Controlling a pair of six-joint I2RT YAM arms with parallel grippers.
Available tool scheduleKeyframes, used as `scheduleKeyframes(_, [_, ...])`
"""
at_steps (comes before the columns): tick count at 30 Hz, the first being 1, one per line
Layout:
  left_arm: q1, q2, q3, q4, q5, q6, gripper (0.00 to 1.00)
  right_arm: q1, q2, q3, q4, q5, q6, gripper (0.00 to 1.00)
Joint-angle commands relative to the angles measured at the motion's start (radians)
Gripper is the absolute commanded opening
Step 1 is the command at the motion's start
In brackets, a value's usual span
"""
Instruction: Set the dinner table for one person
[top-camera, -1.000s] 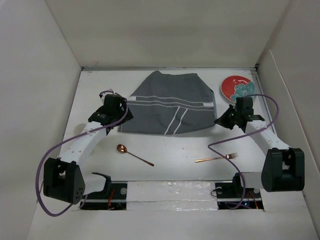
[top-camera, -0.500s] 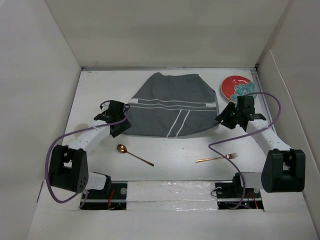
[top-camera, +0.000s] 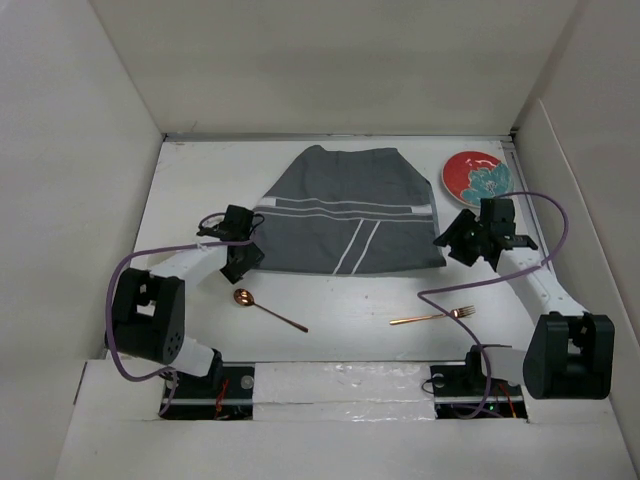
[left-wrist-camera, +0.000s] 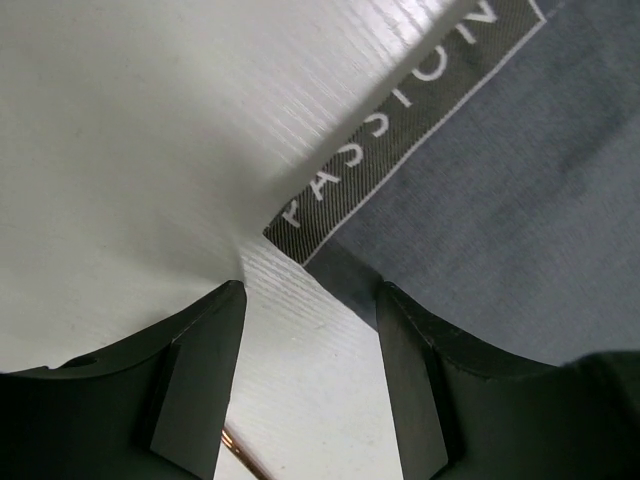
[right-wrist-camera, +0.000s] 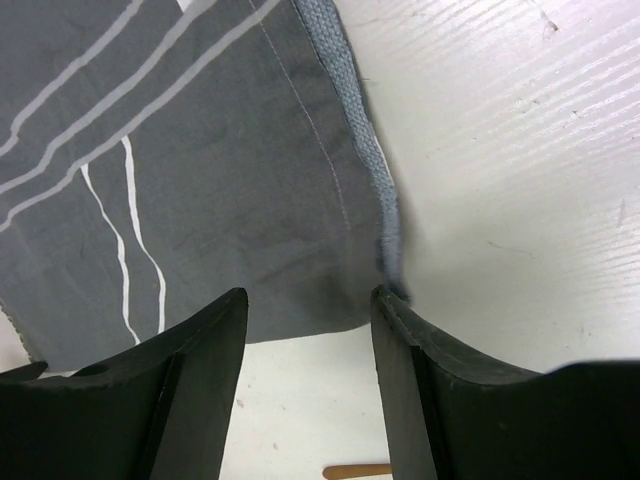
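Top external view: the dinner table (top-camera: 340, 300), a large flat matte white surface with white side panels, is seen to fill the work area. A dark grey cloth placemat with white stripes (top-camera: 340, 210) is spread flat toward the far edge, at the middle. A round red plate with a teal flower pattern (top-camera: 476, 176) is placed in the far right corner, just beside the placemat. A copper spoon (top-camera: 268, 309) and a copper fork (top-camera: 432, 317) are laid nearer the near edge, left and right of centre, well apart. The left gripper (top-camera: 243, 258) is positioned at the placemat's near left corner, the right gripper (top-camera: 452, 240) at its near right corner.

Left wrist view: the left gripper (left-wrist-camera: 310, 370) is held wide, with nothing clasped. The placemat (left-wrist-camera: 480, 180) corner (a lettered hem band is visible) lies flat on the table (left-wrist-camera: 120, 120) ahead of the gap.

Right wrist view: the right gripper (right-wrist-camera: 310, 380) is likewise spread wide and empty. The placemat (right-wrist-camera: 220, 170) corner is seen within the gap, flat on the table (right-wrist-camera: 500, 150).
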Motion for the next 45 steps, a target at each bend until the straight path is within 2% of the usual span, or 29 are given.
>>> scheduleKeyframes(1, [0.007, 0.017, -0.013, -0.002, -0.05, -0.071, 0.51, -0.008, -0.061, -0.007, -0.008, 0.004, -0.016, 0.59])
scheduleKeyframes(4, [0.007, 0.035, -0.019, 0.013, -0.062, -0.088, 0.47, -0.018, -0.076, -0.018, -0.012, 0.001, -0.013, 0.59])
scheduleKeyframes(7, [0.007, 0.046, -0.026, 0.042, -0.07, -0.1, 0.36, -0.028, -0.083, -0.036, -0.021, 0.001, -0.013, 0.6])
scheduleKeyframes(8, [0.007, 0.048, -0.023, 0.06, -0.072, -0.099, 0.23, -0.028, -0.081, -0.039, -0.024, -0.004, -0.013, 0.61])
scheduleKeyframes(9, [0.007, 0.049, -0.022, 0.071, -0.072, -0.091, 0.17, -0.028, -0.077, -0.044, -0.025, -0.008, -0.013, 0.63])
scheduleKeyframes(10, [0.007, 0.048, -0.021, 0.079, -0.072, -0.082, 0.14, -0.028, -0.061, -0.053, -0.034, -0.011, -0.01, 0.69])
scheduleKeyframes(11, [0.007, 0.048, -0.016, 0.081, -0.073, -0.077, 0.05, -0.028, -0.054, -0.057, -0.038, -0.03, -0.003, 0.7])
scheduleKeyframes(13, [0.007, 0.039, -0.003, 0.085, -0.082, -0.054, 0.0, -0.051, -0.04, -0.077, -0.029, -0.056, 0.011, 0.72])
scheduleKeyframes(22, [0.007, -0.052, -0.027, 0.143, -0.069, 0.021, 0.0, -0.051, 0.048, -0.13, 0.025, -0.11, 0.122, 0.66])
scheduleKeyframes(30, [0.007, -0.084, -0.032, 0.163, -0.059, 0.056, 0.0, -0.051, 0.106, -0.14, 0.114, -0.07, 0.229, 0.54])
scheduleKeyframes(34, [0.007, -0.081, -0.03, 0.159, -0.061, 0.062, 0.0, -0.03, 0.123, -0.142, 0.181, -0.051, 0.266, 0.43])
scheduleKeyframes(39, [0.007, -0.106, -0.016, 0.15, -0.064, 0.081, 0.0, -0.008, 0.157, -0.113, 0.226, -0.033, 0.277, 0.13])
scheduleKeyframes(40, [0.007, -0.118, -0.007, 0.148, -0.067, 0.093, 0.0, -0.008, 0.154, -0.102, 0.214, -0.031, 0.272, 0.03])
scheduleKeyframes(44, [0.007, -0.185, 0.114, 0.125, -0.084, 0.144, 0.0, 0.025, 0.059, -0.006, 0.141, 0.007, 0.215, 0.0])
scheduleKeyframes(45, [0.007, -0.228, 0.254, 0.108, -0.089, 0.165, 0.0, 0.034, -0.023, 0.113, 0.06, 0.013, 0.192, 0.0])
